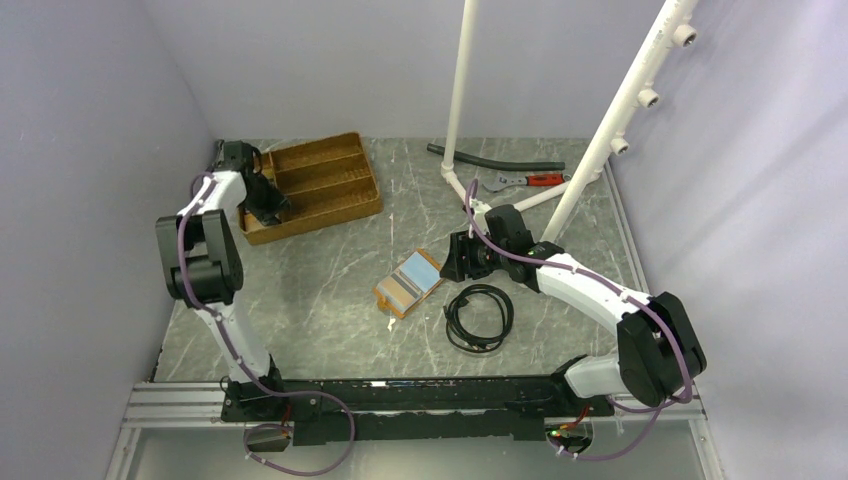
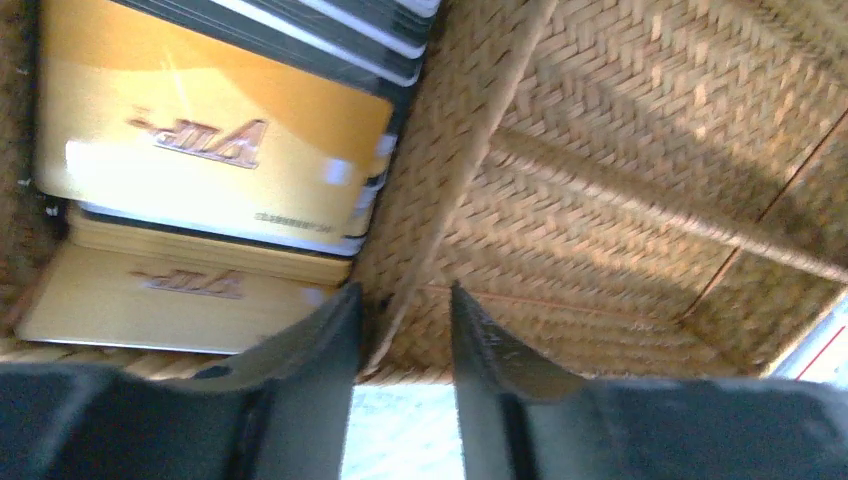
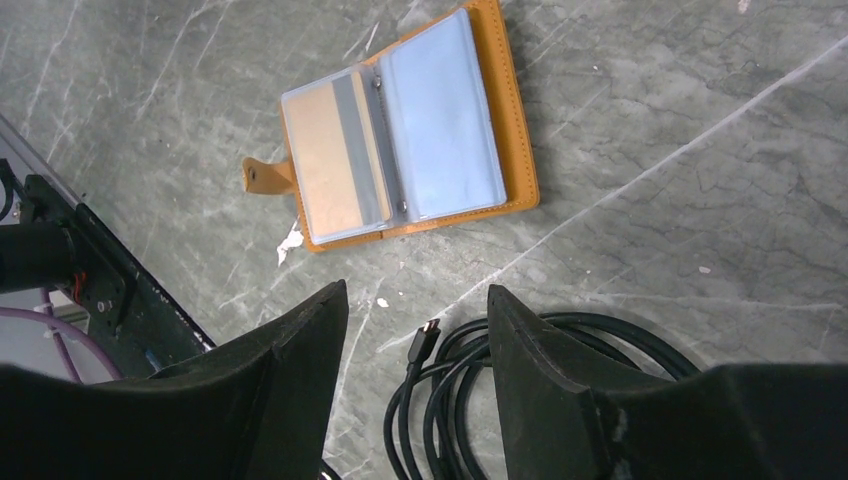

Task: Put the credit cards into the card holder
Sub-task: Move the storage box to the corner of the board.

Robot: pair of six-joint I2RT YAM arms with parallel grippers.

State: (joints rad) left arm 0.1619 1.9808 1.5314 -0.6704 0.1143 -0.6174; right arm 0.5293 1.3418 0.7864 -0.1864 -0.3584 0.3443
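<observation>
Both jaws parted, empty, card holder (image 1: 408, 283) open flat, long axis diagonal, tab (image 3: 265, 178) near-left

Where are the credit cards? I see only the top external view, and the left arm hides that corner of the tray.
Observer: The credit cards lie stacked in one compartment of the woven tray; the top ones are gold.
Operator: Does the left gripper hold one?
Observer: No. The left gripper hangs over that compartment's divider, jaws apart and empty.
Operator: Is the card holder ready?
Observer: The card holder lies open, and a sleeve on the page beside its snap tab holds a tan card with a grey stripe.
</observation>
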